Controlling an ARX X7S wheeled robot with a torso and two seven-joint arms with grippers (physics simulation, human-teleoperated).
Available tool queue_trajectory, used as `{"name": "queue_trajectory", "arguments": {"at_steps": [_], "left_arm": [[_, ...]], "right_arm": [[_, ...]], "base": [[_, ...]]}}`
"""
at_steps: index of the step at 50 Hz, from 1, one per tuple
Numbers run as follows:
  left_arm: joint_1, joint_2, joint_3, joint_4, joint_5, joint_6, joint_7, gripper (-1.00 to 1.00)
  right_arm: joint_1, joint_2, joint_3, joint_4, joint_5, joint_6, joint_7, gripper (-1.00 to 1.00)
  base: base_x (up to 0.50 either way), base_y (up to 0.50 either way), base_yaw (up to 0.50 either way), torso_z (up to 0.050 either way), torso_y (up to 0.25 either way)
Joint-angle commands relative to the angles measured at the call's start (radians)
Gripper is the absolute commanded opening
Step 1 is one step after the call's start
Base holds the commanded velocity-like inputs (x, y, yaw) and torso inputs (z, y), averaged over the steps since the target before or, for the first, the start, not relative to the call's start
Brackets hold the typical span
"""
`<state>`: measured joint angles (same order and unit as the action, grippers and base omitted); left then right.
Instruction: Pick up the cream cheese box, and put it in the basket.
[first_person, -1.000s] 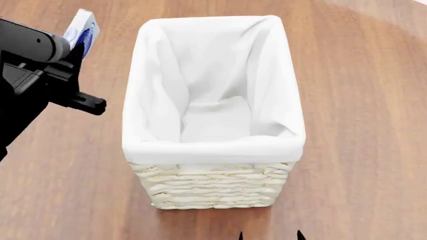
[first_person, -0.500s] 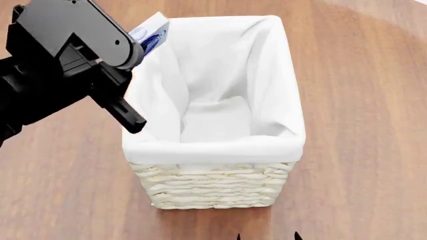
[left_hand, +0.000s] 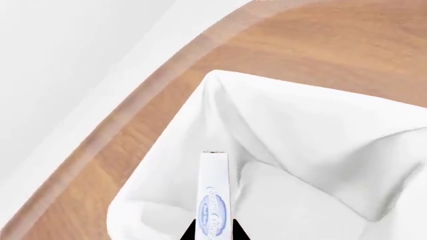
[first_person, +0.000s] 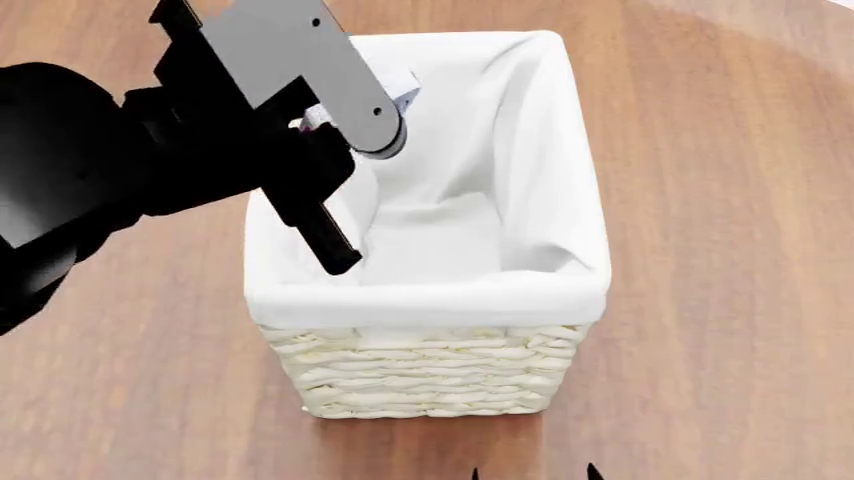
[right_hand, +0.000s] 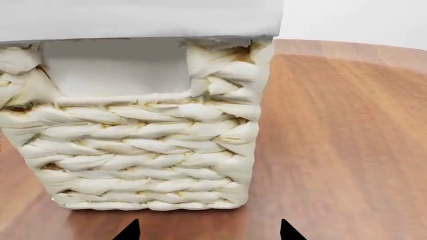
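Note:
The cream-white wicker basket (first_person: 427, 375) with a white cloth liner stands in the middle of the wooden table. My left gripper (left_hand: 213, 235) is shut on the cream cheese box (left_hand: 214, 195), a thin white carton with blue print, and holds it edge-on above the basket's open liner (left_hand: 313, 150). In the head view the left arm (first_person: 200, 150) covers the basket's left rim and only a corner of the box (first_person: 400, 95) shows. My right gripper (right_hand: 208, 232) is open and empty, low in front of the basket's woven wall (right_hand: 147, 145).
The round wooden table (first_person: 721, 200) spreads around the basket. Its curved edge (left_hand: 133, 100) runs close behind the basket in the left wrist view, with a white floor beyond it.
My left arm has swung right with the cream cheese box, from left of the basket to over its open top. The right gripper has not moved.

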<state>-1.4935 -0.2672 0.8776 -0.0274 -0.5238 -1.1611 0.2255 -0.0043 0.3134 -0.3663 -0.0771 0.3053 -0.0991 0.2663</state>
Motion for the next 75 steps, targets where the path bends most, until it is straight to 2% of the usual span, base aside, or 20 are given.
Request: {"name": "queue_trajectory", "arguments": {"at_steps": [1,12,22,29,30,31,32,39,53,57,63,67,71,72,73,75], "left_arm": [[-0.015,0.075,0.088,-0.192,0.061,0.119,0.05,-1.0],[-0.009,0.168,0.186,-0.427,0.12,0.248,0.119,-1.0],[-0.019,0.229,0.195,-0.605,0.141,0.346,0.135,-1.0],[-0.027,0.219,0.19,-0.589,0.135,0.335,0.12,-1.0],[-0.032,0.227,0.192,-0.613,0.154,0.349,0.089,-1.0],[-0.039,0.239,0.179,-0.645,0.149,0.341,0.077,1.0],[-0.038,0.225,0.193,-0.614,0.143,0.333,0.102,1.0],[-0.055,0.233,0.176,-0.644,0.143,0.329,0.061,1.0],[-0.057,0.217,0.174,-0.616,0.123,0.322,0.051,1.0],[-0.051,0.157,0.138,-0.437,0.091,0.259,0.005,1.0],[-0.076,0.031,0.029,-0.05,0.006,0.054,-0.1,1.0],[-0.085,-0.026,-0.07,0.15,-0.048,-0.078,-0.184,1.0],[-0.074,-0.065,-0.141,0.278,-0.091,-0.144,-0.224,1.0],[-0.05,-0.095,-0.207,0.362,-0.121,-0.18,-0.253,1.0],[-0.041,-0.108,-0.215,0.392,-0.121,-0.182,-0.266,1.0],[-0.008,-0.114,-0.3,0.437,-0.166,-0.218,-0.285,1.0]], "right_arm": [[-0.006,0.008,0.0,-0.017,0.017,0.006,-0.002,1.0],[-0.015,0.018,-0.001,-0.04,0.036,0.009,-0.008,1.0],[-0.021,0.023,-0.005,-0.052,0.041,0.006,-0.01,1.0],[-0.024,0.023,-0.011,-0.05,0.038,0.002,-0.011,1.0],[-0.025,0.022,-0.014,-0.05,0.035,0.003,-0.011,1.0],[-0.023,0.022,-0.014,-0.048,0.035,0.001,-0.011,1.0],[-0.023,0.021,-0.014,-0.047,0.036,0.002,-0.011,1.0],[-0.024,0.022,-0.018,-0.046,0.035,0.001,-0.01,1.0],[-0.021,0.025,-0.02,-0.046,0.041,0.001,-0.008,1.0],[-0.02,0.024,-0.02,-0.043,0.042,0.0,-0.009,1.0],[-0.023,0.026,-0.022,-0.047,0.044,0.0,-0.007,1.0],[-0.024,0.027,-0.023,-0.048,0.043,-0.003,-0.006,1.0],[-0.021,0.027,-0.021,-0.047,0.047,0.0,-0.005,1.0],[-0.02,0.026,-0.02,-0.045,0.047,-0.002,-0.003,1.0],[-0.019,0.027,-0.02,-0.045,0.048,-0.001,-0.003,1.0],[-0.018,0.028,-0.017,-0.048,0.051,0.001,-0.001,1.0]], "base": [[0.0,0.0,0.0,0.0,0.0],[0.0,0.0,0.0,0.0,0.0],[0.0,0.0,0.0,0.0,0.001],[0.0,0.0,0.0,0.0,0.0],[0.0,0.0,0.0,0.0,0.0],[0.01,0.0,0.0,0.0,0.0],[0.0,0.0,0.0,0.0,0.0],[0.0,0.0,0.0,0.0,0.0],[0.0,0.0,0.0,0.0,0.0],[0.0,0.0,0.0,0.0,0.0],[0.0,0.0,0.0,0.0,0.0],[0.0,0.0,0.0,0.0,0.0],[0.0,0.0,0.0,0.0,0.0],[0.0,0.0,0.0,0.0,0.0],[0.0,0.0,0.0,0.0,0.0],[0.0,0.0,0.0,0.0,0.0]]}}
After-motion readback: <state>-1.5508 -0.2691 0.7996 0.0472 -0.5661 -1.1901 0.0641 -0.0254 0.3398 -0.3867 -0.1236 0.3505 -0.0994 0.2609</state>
